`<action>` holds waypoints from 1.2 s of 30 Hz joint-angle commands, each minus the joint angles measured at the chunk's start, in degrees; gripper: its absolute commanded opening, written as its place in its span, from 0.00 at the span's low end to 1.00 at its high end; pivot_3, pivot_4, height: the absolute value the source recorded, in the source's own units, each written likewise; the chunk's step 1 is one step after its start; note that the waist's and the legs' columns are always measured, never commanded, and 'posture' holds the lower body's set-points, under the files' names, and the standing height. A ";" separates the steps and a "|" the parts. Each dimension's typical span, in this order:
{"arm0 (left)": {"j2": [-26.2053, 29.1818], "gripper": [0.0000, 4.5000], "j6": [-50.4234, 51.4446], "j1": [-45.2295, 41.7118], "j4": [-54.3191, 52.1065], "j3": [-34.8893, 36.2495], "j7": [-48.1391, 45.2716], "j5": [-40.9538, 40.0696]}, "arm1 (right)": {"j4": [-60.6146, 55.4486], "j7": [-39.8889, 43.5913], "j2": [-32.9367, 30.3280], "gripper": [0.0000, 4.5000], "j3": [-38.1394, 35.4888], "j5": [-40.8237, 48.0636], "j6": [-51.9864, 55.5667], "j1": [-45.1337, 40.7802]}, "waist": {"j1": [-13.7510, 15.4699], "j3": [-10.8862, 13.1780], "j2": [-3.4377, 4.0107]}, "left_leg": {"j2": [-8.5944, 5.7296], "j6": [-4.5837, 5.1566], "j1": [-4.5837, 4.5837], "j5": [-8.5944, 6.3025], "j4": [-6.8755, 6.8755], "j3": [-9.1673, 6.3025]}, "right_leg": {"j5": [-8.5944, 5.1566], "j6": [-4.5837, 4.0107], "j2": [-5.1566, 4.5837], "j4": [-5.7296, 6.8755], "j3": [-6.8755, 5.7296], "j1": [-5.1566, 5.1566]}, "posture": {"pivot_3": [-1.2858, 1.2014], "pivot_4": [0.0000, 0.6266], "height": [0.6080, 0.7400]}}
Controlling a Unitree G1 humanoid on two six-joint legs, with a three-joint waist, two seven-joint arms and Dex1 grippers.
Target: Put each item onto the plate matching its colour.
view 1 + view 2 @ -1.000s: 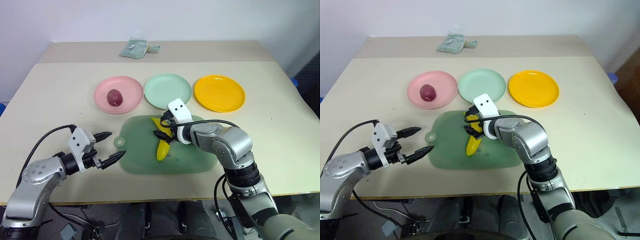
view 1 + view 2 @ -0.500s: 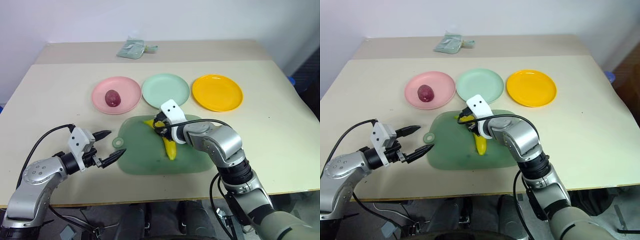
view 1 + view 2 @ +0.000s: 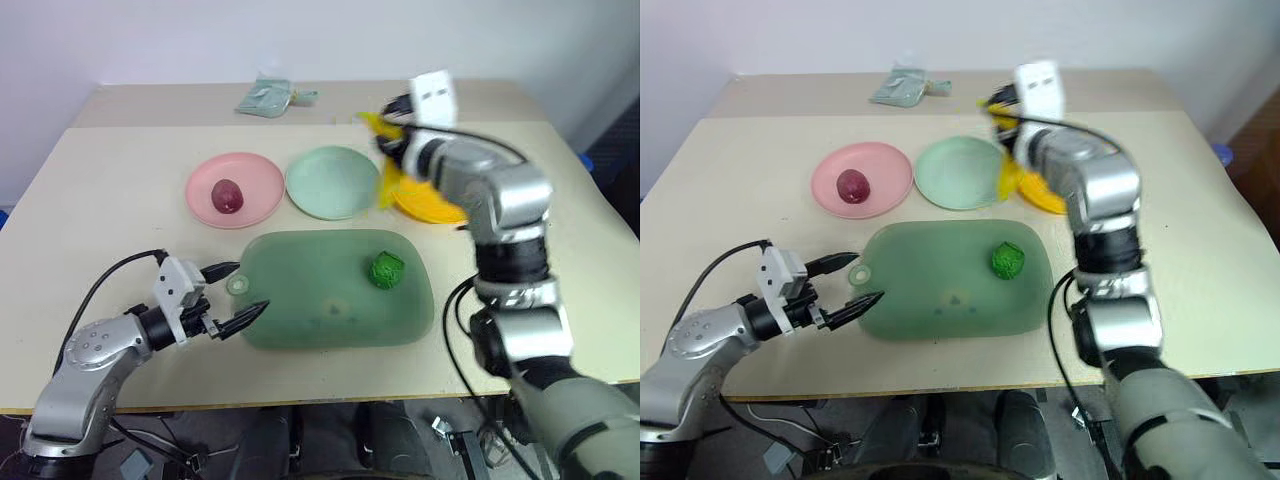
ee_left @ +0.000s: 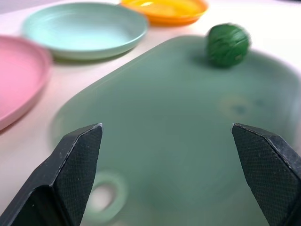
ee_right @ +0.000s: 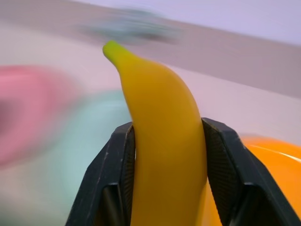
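1. Yellow banana (image 3: 385, 178) hangs in the head views clamped in the right gripper (image 3: 392, 128), lifted above the near-left edge of the yellow-orange plate (image 3: 432, 203). The red fruit (image 3: 227, 195) sits on the pink plate (image 3: 262, 185); the mint plate (image 3: 330, 182) lies between the other two.
2. Left wrist view: the left gripper (image 4: 169, 155) has its fingers wide apart over the green board (image 4: 155, 122), with the bumpy green vegetable (image 4: 228, 44) on the board's far right.
3. Right wrist view: black fingers (image 5: 117, 174) squeeze the banana's middle.
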 commanded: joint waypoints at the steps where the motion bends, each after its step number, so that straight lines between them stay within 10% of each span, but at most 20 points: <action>1: -0.82 1.00 -0.58 -2.21 -1.25 -2.12 0.24 -0.16 | 13.12 1.71 -0.83 0.37 0.41 -2.97 -8.76 -2.96 | -0.49 0.00 0.01 | 0.01 -0.04 0.03 0.03 -0.11 0.06 | 0.00 0.00 0.00 -0.05 0.02 -0.02 | 0.52 0.24 1.00; 9: -2.01 1.00 -0.69 -3.76 -1.44 -4.64 0.90 0.09 | 29.43 8.55 -1.38 0.37 1.02 -5.53 -21.25 -6.58 | -1.66 0.08 0.17 | 0.16 -0.13 0.06 0.09 -0.34 0.26 | 0.00 0.01 0.06 -0.09 0.11 -0.14 | 0.52 0.24 1.00; 14: -2.14 1.00 -0.82 -3.54 -1.63 -5.20 1.24 0.08 | 25.58 8.52 -1.96 0.97 1.67 -7.29 -24.41 -6.05 | -1.18 0.08 0.17 | 0.12 -0.12 0.05 0.09 -0.28 0.19 | 0.01 0.01 0.02 -0.10 0.11 -0.09 | 0.52 0.24 1.00; 25: -1.32 1.00 -1.24 -3.70 -0.46 -5.06 0.06 -0.04 | -33.09 47.43 -16.95 0.99 5.62 12.39 -20.52 27.76 | 0.51 0.07 0.18 | 0.12 -0.08 0.02 0.06 -0.23 -0.01 | 0.01 0.03 0.00 -0.28 -0.01 0.05 | 0.52 0.24 1.00; 36: -1.25 1.00 -1.38 -5.05 0.72 -5.83 -1.23 0.16 | -35.96 45.11 -20.06 0.99 11.07 6.33 -17.58 37.42 | 0.46 0.07 0.16 | 0.11 -0.09 0.12 0.05 -0.11 -0.03 | 0.01 -0.02 -0.06 -0.24 0.03 0.06 | 0.52 0.24 1.00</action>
